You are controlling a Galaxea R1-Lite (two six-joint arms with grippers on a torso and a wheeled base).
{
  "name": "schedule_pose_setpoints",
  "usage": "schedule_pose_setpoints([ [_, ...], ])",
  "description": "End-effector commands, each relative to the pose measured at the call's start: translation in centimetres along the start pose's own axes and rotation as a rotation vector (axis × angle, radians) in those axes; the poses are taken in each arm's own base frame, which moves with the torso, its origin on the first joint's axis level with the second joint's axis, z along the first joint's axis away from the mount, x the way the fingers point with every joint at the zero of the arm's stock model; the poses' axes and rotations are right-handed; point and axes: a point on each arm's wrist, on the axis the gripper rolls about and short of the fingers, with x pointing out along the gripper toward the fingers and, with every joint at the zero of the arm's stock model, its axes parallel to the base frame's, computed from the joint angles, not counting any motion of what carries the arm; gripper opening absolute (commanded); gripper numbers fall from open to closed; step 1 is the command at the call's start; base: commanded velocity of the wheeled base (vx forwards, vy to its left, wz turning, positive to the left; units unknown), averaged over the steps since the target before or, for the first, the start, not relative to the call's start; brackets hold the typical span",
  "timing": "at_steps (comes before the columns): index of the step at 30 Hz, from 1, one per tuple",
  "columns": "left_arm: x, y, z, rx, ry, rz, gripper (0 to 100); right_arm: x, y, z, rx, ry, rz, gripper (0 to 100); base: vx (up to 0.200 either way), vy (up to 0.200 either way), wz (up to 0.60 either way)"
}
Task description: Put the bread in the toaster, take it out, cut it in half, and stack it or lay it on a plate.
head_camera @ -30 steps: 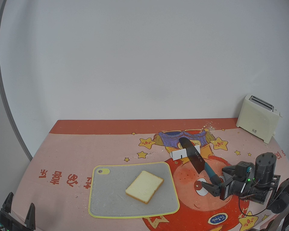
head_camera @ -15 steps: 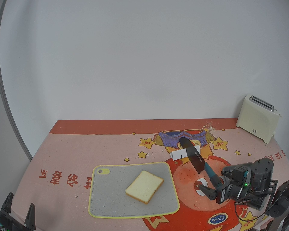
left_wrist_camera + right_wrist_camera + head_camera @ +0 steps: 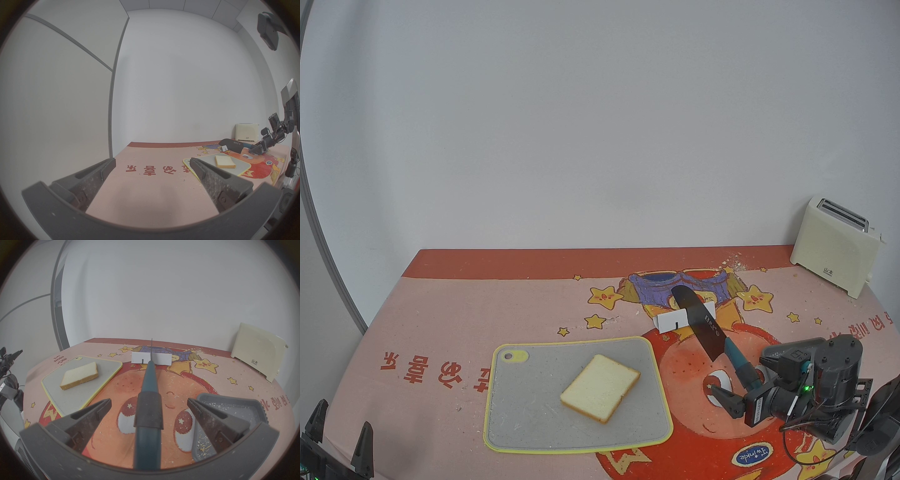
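I am holding the right gripper (image 3: 745, 380) wide open at the butt end of the knife (image 3: 706, 328). Its two fingers are standing either side of the teal handle without pressing on it, so it is gripping nothing yet. The knife is resting edge-down in a small white stand (image 3: 675, 320). Its long axis is running from that stand straight back toward my right wrist, and the right wrist view is showing the handle centred between the fingers. That alignment is what the coming close depends on, as I am judging it.

The right arm is by far the nearer one. The left gripper (image 3: 340, 419) is hanging open and empty at the table's near left corner, well apart from everything.

The bread (image 3: 600, 387) is lying flat and whole on the grey cutting board (image 3: 531, 400), off to the left of the right gripper. The toaster (image 3: 837, 247) is standing at the far right corner, and a grey tray (image 3: 231, 405) with crumbs is sitting just beside the right gripper.

Against a second ago, the right wrist has shifted only slightly, staying at about the same height. The knife, stand and bread are lying exactly where they were.
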Motion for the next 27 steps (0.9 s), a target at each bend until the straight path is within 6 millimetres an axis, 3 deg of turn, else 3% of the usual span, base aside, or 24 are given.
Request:
schedule_pose_setpoints([
  [1,0.0,0.0,-0.5,0.0,0.001,0.001,100,0.1,0.1,0.0,-0.001,0.002,0.001,100,0.0,0.0,0.0],
  [7,0.0,0.0,-0.5,0.0,0.001,0.001,100,0.2,0.0,0.1,0.004,-0.001,-0.001,100,0.0,0.0,0.0],
  [8,0.0,0.0,-0.5,0.0,0.001,0.001,100,0.2,0.0,0.1,0.006,-0.001,0.0,0,0.0,0.0,0.0],
  [18,0.0,0.0,-0.5,0.0,0.001,0.001,100,0.1,0.0,0.1,0.007,-0.002,0.007,0,0.0,0.0,0.0],
  [27,0.0,0.0,-0.5,0.0,0.001,0.001,100,0.2,-0.2,1.3,0.038,-0.083,0.007,0,0.0,0.0,0.0],
])
